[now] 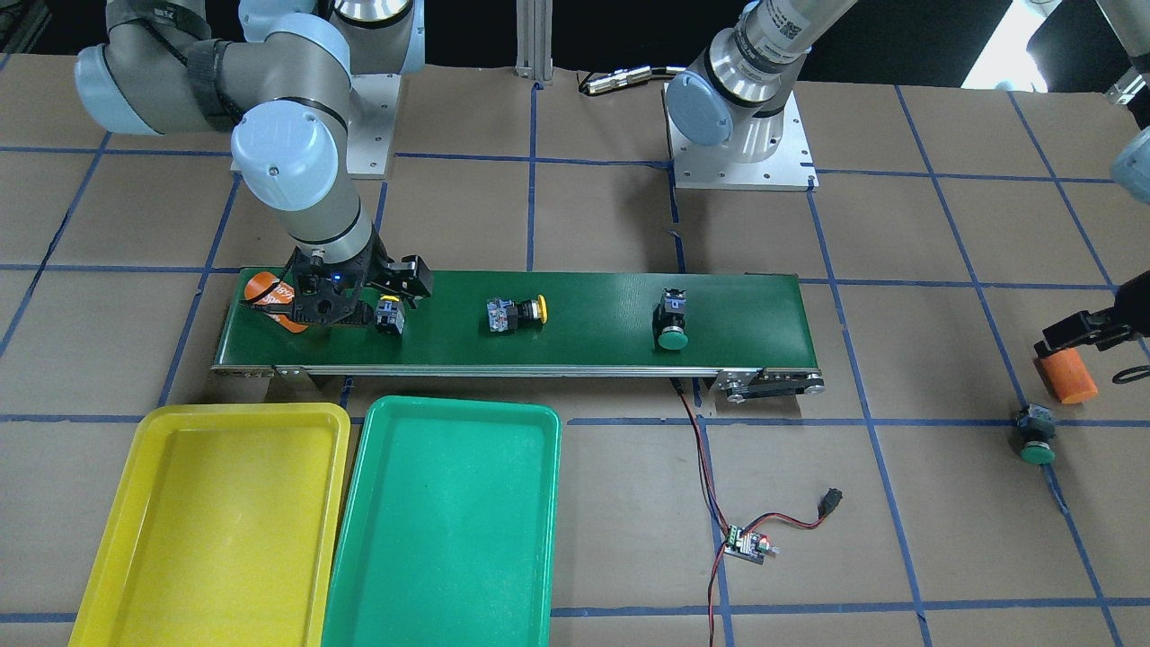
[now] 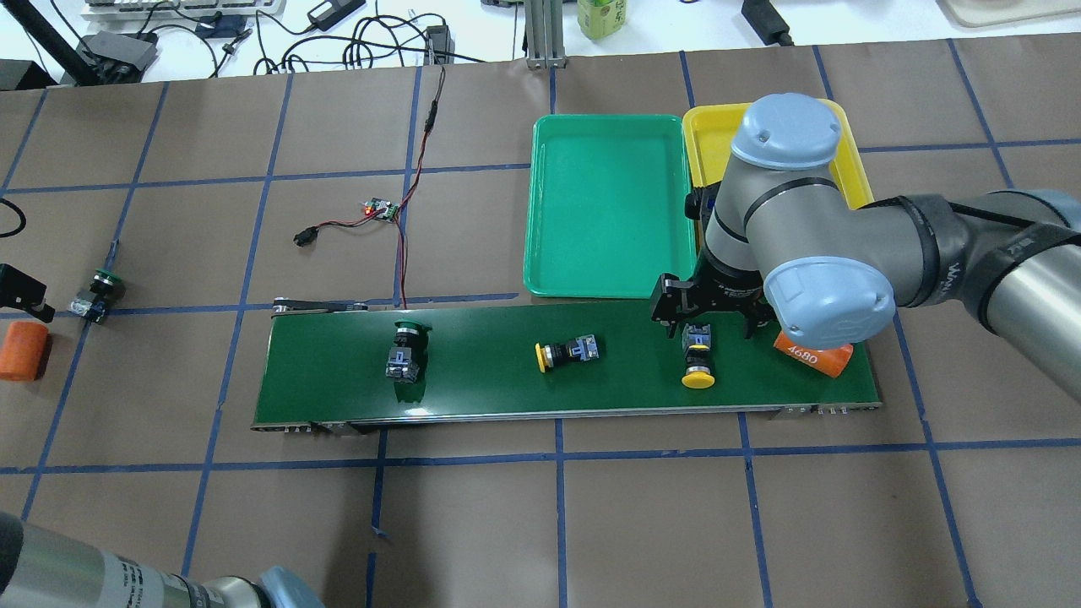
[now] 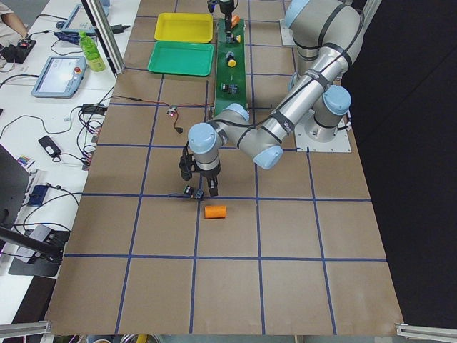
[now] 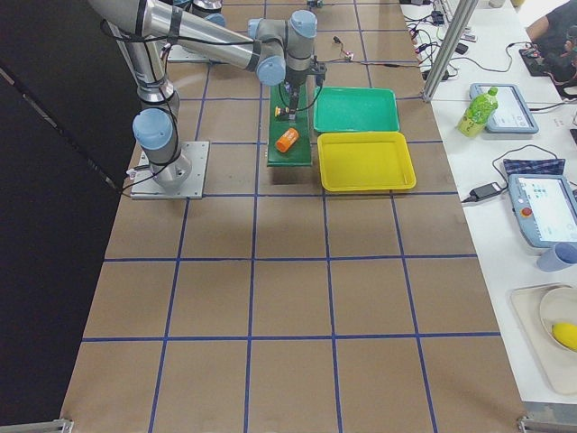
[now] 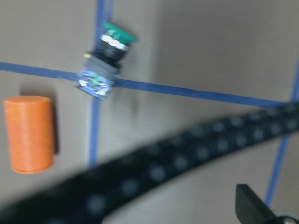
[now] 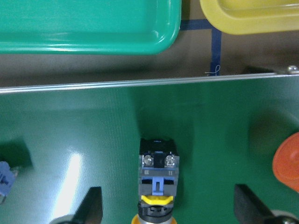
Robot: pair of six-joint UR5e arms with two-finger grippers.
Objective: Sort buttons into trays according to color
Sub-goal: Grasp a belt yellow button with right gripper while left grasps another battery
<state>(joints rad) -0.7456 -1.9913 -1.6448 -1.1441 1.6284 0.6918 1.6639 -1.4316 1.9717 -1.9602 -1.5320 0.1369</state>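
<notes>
Plastic, light and stiff, I'd judge, this button point(image 6: 158, 170) at bottom centre. My right gripper point(image 6: 169, 207) straddles it, spread wide; I'd pinch its flat block sides.

table point(image 4: 288, 298): papered brown, gridded in blue tape point(image 4: 253, 259) | white bench point(image 4: 527, 271): set alongside table, strewn with cables point(image 2: 372, 42) | black backdrop point(image 4: 45, 180): seen on table's opposite side

Overhead: from behind, down onto conveyor belt point(image 2: 490, 388).
Front-facing: opposite, steep; robot base point(image 1: 741, 166) at 12 o'clock.
Sides: distant, along table point(image 3: 285, 236).
Wrists: close, downward.
Shared: conveyor belt, green tray point(image 6: 84, 28).
</notes>
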